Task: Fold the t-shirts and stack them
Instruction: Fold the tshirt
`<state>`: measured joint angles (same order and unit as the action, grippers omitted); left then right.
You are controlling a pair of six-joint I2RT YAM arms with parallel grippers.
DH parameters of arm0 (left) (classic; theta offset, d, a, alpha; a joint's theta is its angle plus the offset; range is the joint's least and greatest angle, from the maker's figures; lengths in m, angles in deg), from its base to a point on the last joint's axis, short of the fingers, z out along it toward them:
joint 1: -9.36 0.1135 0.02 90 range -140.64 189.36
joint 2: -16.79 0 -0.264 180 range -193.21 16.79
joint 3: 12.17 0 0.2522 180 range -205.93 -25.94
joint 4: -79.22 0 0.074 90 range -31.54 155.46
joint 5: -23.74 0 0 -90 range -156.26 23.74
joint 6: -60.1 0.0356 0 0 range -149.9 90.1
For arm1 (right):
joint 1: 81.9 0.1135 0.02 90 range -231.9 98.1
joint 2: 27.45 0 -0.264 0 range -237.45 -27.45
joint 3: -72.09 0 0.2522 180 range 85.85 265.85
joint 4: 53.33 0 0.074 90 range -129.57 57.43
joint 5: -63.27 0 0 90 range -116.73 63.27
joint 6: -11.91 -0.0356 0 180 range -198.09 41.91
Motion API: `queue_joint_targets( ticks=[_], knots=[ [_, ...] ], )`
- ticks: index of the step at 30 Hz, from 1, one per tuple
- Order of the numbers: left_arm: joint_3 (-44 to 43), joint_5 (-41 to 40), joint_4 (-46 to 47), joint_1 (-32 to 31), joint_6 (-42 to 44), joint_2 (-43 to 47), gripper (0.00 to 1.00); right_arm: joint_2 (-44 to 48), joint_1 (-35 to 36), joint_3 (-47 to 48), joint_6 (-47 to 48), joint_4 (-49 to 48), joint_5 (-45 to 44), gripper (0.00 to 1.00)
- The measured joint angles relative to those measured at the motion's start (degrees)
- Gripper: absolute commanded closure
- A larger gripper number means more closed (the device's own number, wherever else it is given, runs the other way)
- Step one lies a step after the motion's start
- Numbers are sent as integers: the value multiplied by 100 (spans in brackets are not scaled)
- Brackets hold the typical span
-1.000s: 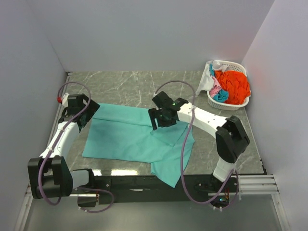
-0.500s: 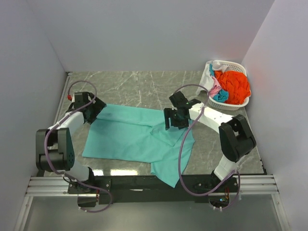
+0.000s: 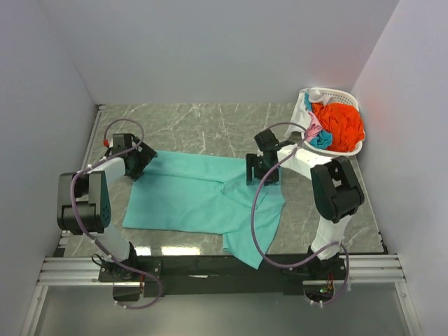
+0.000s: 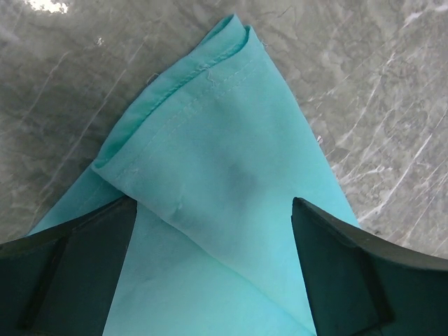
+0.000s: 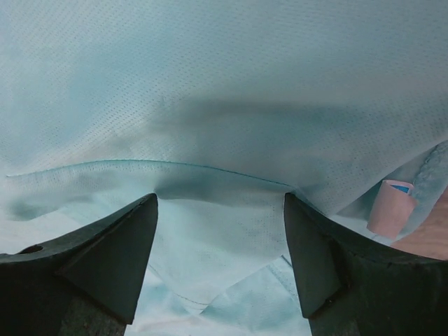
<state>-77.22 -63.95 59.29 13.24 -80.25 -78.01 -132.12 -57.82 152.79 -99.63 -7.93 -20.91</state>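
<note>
A teal-green t-shirt (image 3: 199, 199) lies spread and partly folded on the marble table. My left gripper (image 3: 137, 162) is low over its far left corner, open. In the left wrist view the doubled hemmed corner (image 4: 210, 140) lies between the spread fingers (image 4: 336, 266). My right gripper (image 3: 260, 172) is low over the shirt's far right part, open. In the right wrist view a cloth fold (image 5: 210, 126) fills the picture between its fingers (image 5: 105, 259). Orange-red (image 3: 339, 123), pink (image 3: 314, 130), white (image 3: 299, 119) and blue (image 3: 322, 140) shirts lie bundled in the basket.
The white latticed basket (image 3: 329, 152) stands at the far right corner against the wall. Grey walls close in the left, back and right. The shirt's near right flap (image 3: 252, 241) hangs over the table's front edge beside the black rail (image 3: 196, 264).
My right gripper has moved right along the shirt toward the basket. My left gripper has shifted a little right onto the shirt's corner, its arm drawing back. The shirt has slid slightly right.
</note>
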Motion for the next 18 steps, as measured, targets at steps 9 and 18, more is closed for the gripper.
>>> queue_joint_targets(
  ticks=[9, 18],
  knots=[
    [-470, 103, 122, -59, -42, -485, 1, -581, -603, 793, 140, 17, 313, 21],
    [-1360, 162, 232, -162, -109, -1268, 0, -1552, -938, 2216, 352, 208, 468, 21]
  ],
)
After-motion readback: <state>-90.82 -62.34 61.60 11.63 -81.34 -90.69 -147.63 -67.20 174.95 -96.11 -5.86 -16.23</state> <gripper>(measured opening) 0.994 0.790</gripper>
